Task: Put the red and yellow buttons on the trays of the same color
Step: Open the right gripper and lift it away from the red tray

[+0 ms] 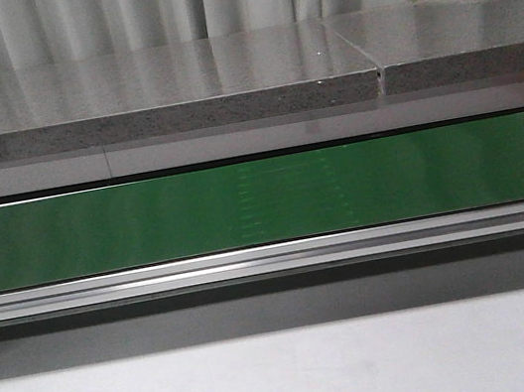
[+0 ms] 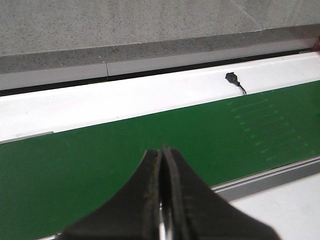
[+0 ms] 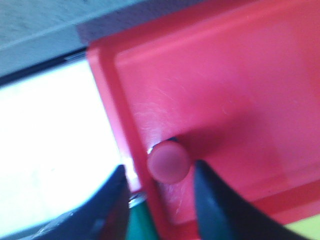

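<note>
Resting between parted jaws: red button (image 3: 168, 161).

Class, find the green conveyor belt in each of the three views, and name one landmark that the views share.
Front view: green conveyor belt crosses the full width, mid-picture.
Left wrist view: it runs diagonally behind the shut left claw.
Right wrist view: only a green sliver between the claw fingers, beside the red tray.
Shared landmark: the speckled grey ledge.

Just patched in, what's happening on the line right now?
The right gripper is open over the red tray, with a red button lying on the tray between its fingers. The left gripper is shut and empty above the green conveyor belt, which carries no buttons in view. Only an edge of the yellow tray shows.
</note>
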